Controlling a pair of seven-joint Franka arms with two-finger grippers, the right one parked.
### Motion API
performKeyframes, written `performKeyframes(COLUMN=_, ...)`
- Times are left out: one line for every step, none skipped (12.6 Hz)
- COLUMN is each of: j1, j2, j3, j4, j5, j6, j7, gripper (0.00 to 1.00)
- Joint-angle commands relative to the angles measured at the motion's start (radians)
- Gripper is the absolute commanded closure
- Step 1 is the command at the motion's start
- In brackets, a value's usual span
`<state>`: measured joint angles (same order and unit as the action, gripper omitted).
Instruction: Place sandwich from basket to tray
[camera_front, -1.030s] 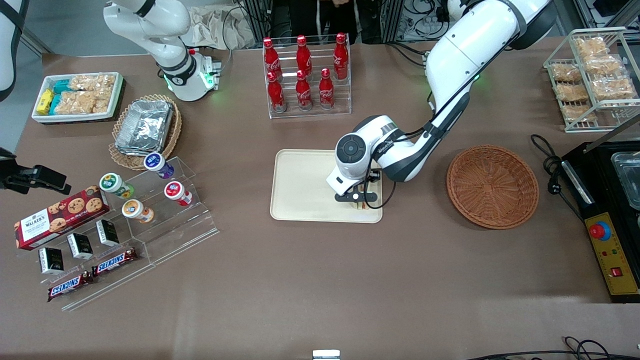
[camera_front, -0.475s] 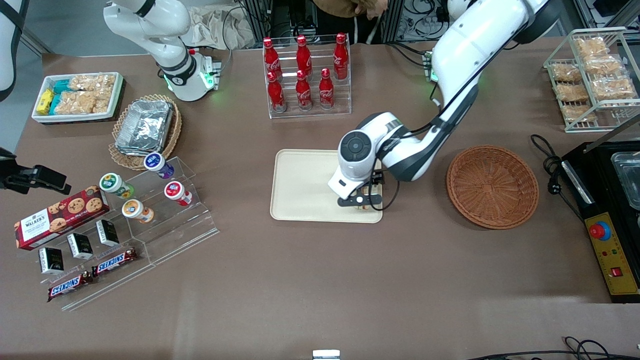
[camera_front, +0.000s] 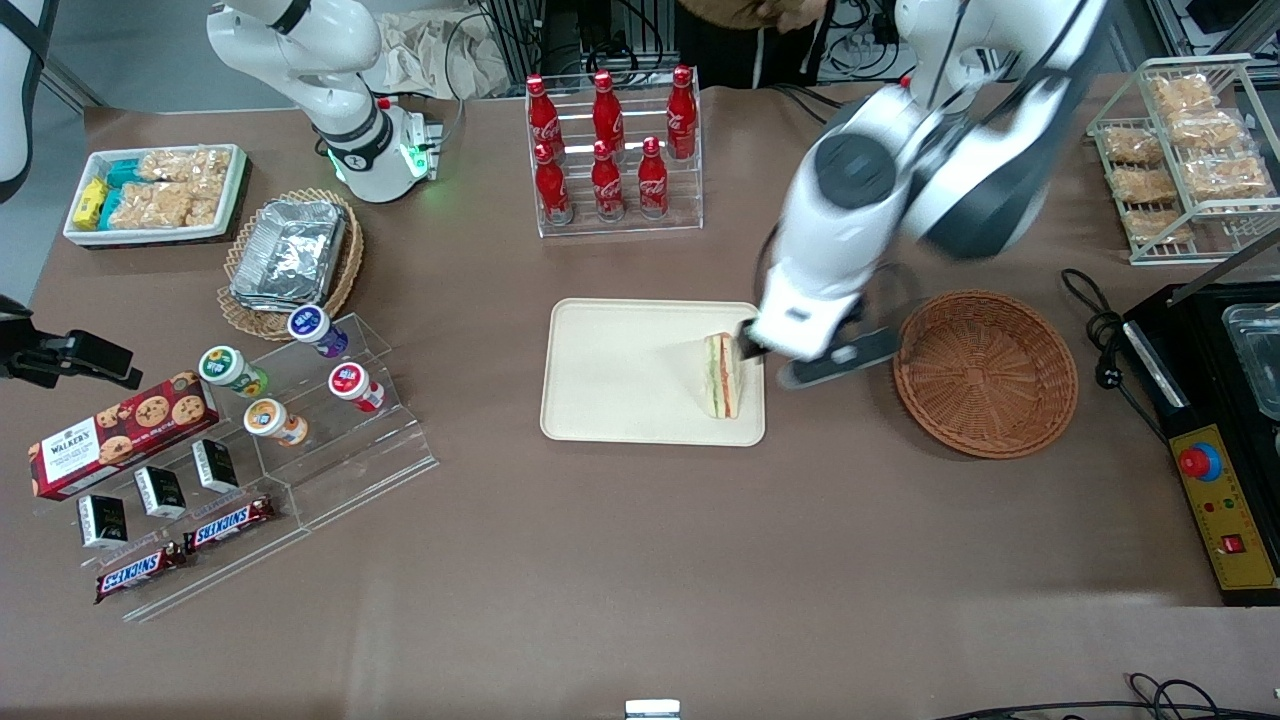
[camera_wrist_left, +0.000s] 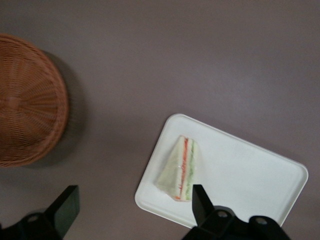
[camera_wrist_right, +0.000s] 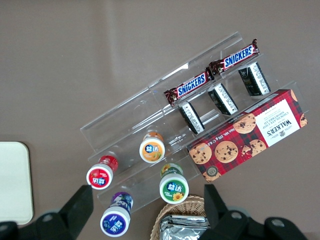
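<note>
The sandwich lies on the cream tray, at the tray's edge nearest the basket; it also shows in the left wrist view on the tray. The reddish-brown basket holds nothing and also shows in the left wrist view. My left gripper is open and empty, raised above the table between tray and basket. In the wrist view the gripper has its fingers spread wide, one fingertip over the tray beside the sandwich.
A rack of cola bottles stands farther from the camera than the tray. An acrylic stand with cups and snacks, a pale basket of foil containers and a white bin lie toward the parked arm's end. A wire rack and black appliance lie toward the working arm's end.
The gripper has let go of the sandwich, which now lies uncovered on the tray. The gripper has risen and swung away toward the basket.
</note>
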<state>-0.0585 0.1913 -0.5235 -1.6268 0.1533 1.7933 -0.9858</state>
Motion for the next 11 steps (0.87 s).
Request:
performKeyframes(j1=0.034, j2=-0.13, j3=0.081, j4=-0.034, j5=-0.04, j6=-0.07, j7=0.007, gripper=0.0)
performKeyframes(j1=0.002, j2=-0.174, j3=0.167, j4=-0.033, j5=-0.066, j6=-0.083, j7=0.08, gripper=0.0)
performKeyframes(j1=-0.023, j2=-0.218, j3=0.259, j4=-0.034, j5=-0.095, j6=-0.122, j7=0.226, gripper=0.0)
performKeyframes(j1=-0.032, j2=-0.257, j3=0.343, j4=-0.034, j5=-0.122, j6=-0.199, j7=0.38, gripper=0.0)
performKeyframes(j1=-0.04, j2=-0.291, j3=0.411, j4=-0.034, j5=-0.13, j6=-0.234, j7=0.495, gripper=0.0)
performKeyframes(j1=-0.041, j2=-0.317, j3=0.484, j4=-0.034, j5=-0.133, j6=-0.25, j7=0.584, gripper=0.0)
performKeyframes(j1=-0.04, j2=-0.328, j3=0.538, j4=-0.033, j5=-0.144, j6=-0.27, j7=0.675, gripper=0.0)
performKeyframes(j1=-0.04, j2=-0.329, j3=0.575, j4=-0.033, j5=-0.143, j6=-0.278, j7=0.726, gripper=0.0)
performKeyframes(j1=-0.038, j2=-0.317, j3=0.583, j4=-0.024, j5=-0.124, j6=-0.276, j7=0.723, gripper=0.0)
performKeyframes(j1=-0.032, j2=-0.297, j3=0.585, j4=0.014, j5=-0.123, j6=-0.276, j7=0.734, gripper=0.0)
performKeyframes(j1=-0.029, j2=-0.274, j3=0.585, j4=0.036, j5=-0.123, j6=-0.276, j7=0.73, gripper=0.0)
